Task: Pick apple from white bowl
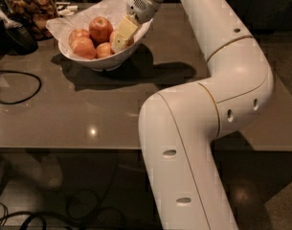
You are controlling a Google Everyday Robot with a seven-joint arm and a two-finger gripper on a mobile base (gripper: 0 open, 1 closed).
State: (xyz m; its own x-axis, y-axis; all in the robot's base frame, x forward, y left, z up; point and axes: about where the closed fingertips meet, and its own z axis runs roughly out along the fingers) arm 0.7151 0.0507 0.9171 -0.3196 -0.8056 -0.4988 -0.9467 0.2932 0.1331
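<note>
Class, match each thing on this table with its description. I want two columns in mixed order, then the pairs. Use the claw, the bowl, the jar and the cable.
Column one:
1. claw
2. bowl
3. jar
4. cable

Column two:
A. dark loop lying at the left edge of the table
B. white, holding red apples
C. down in the bowl's right side, among the apples
D. behind the bowl at far left, clear, brown inside

Pairs: 1-C, 2-B, 3-D, 4-A
</note>
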